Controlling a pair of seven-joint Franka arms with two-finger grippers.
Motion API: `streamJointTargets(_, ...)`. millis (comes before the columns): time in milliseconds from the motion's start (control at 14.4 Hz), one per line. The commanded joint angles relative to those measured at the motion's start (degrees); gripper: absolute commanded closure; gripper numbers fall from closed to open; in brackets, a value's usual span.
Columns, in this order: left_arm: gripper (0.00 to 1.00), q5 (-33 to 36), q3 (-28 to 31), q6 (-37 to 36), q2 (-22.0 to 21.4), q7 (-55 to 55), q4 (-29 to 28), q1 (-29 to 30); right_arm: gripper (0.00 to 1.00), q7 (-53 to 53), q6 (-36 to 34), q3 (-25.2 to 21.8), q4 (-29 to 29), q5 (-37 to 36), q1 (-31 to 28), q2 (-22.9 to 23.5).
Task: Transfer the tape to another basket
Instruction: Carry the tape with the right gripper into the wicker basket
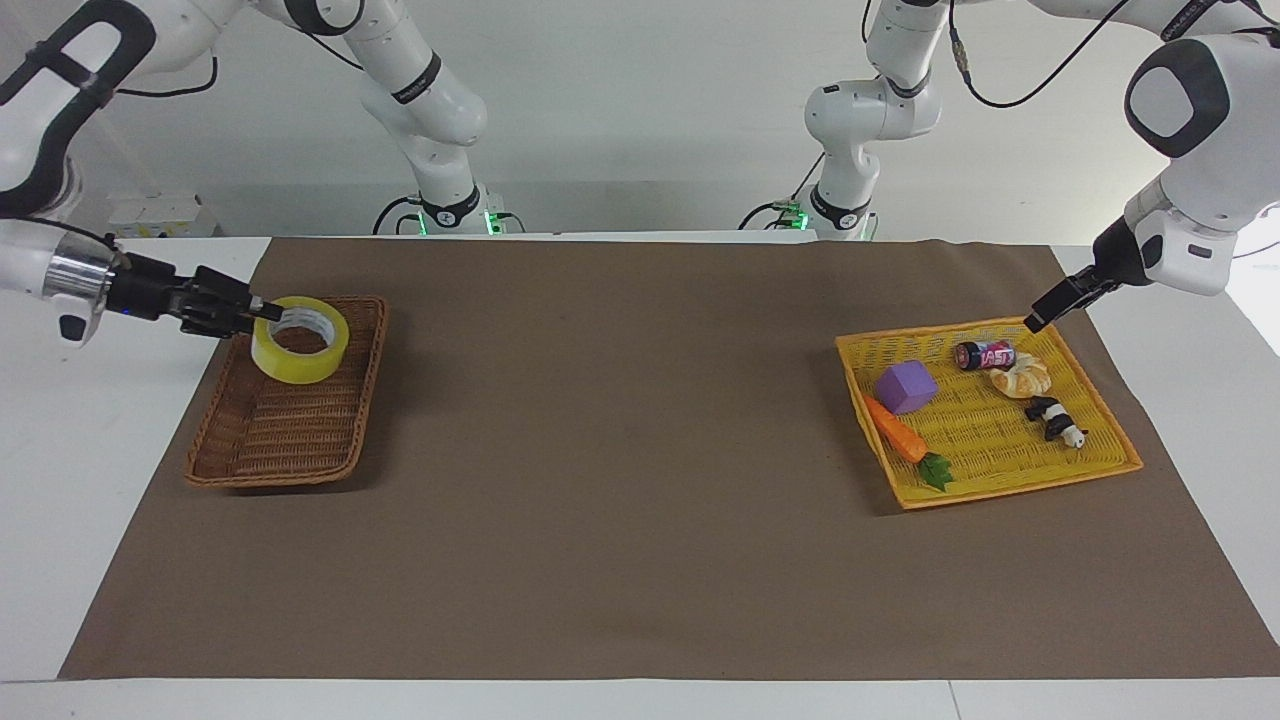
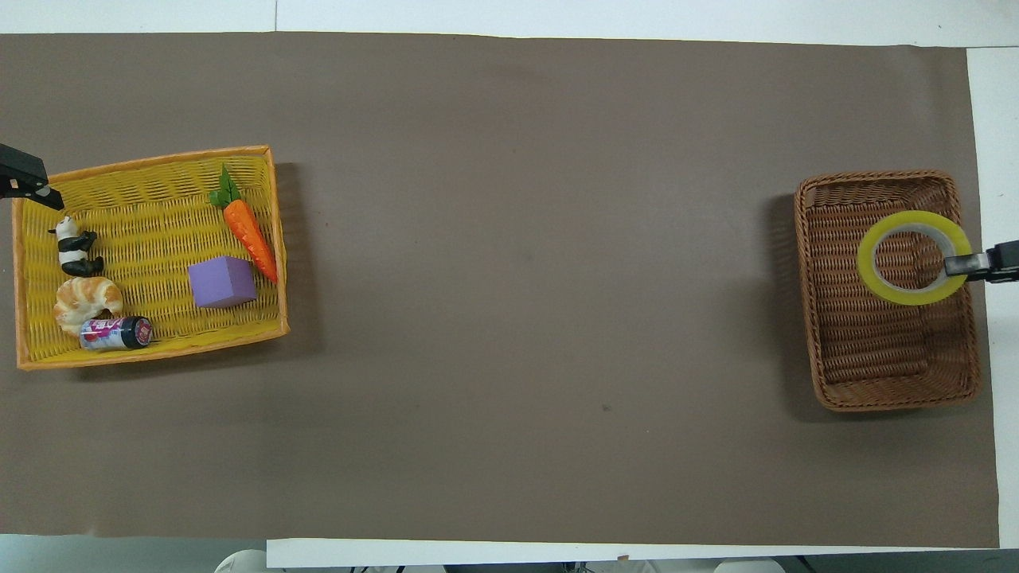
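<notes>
Facing view is showing the right tool gripping the rim of a wide roll of translucent yellow packing tape, fingers pinching one wall of the ring. That tool is holding the tape up over the rectangular brown woven wicker basket, above the part of it farther from the robots, at the right arm's end of the worktop. Overhead, the ring is lying flat in the grip, its hole showing basket weave beneath.

The left tool is hanging over the robot-side corner of a flat bright yellow woven tray at the left arm's end, holding nothing; whether its fingers are spread cannot be told. Under and beside that tool, inside the tray, are lying a small dark can, a golden croissant, a black-and-white panda figure, a purple cube and an orange toy carrot.
</notes>
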Motion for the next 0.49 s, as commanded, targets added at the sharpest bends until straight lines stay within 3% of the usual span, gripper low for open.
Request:
streamJointTargets(0, 0.0, 2.04, -0.6, -3.91, -0.72, 1.86, 2.89, -0.52, 1.0, -4.52, 0.0, 1.17, 1.45, -1.97, -0.91, 4.98)
streamJointTargets(209, 0.0, 2.3, -0.95, -9.8, 1.99, 2.04, 9.3, -0.69, 1.0, -5.49, 5.09, 1.61, -4.62, -2.06, -0.3, 3.23)
streamJointTargets(418, 0.0, 2.3, -0.61, -12.1, 2.44, 4.75, 11.08, -0.34, 1.0, -6.55, 5.98, 1.61, -6.47, -2.23, 0.5, 2.7)
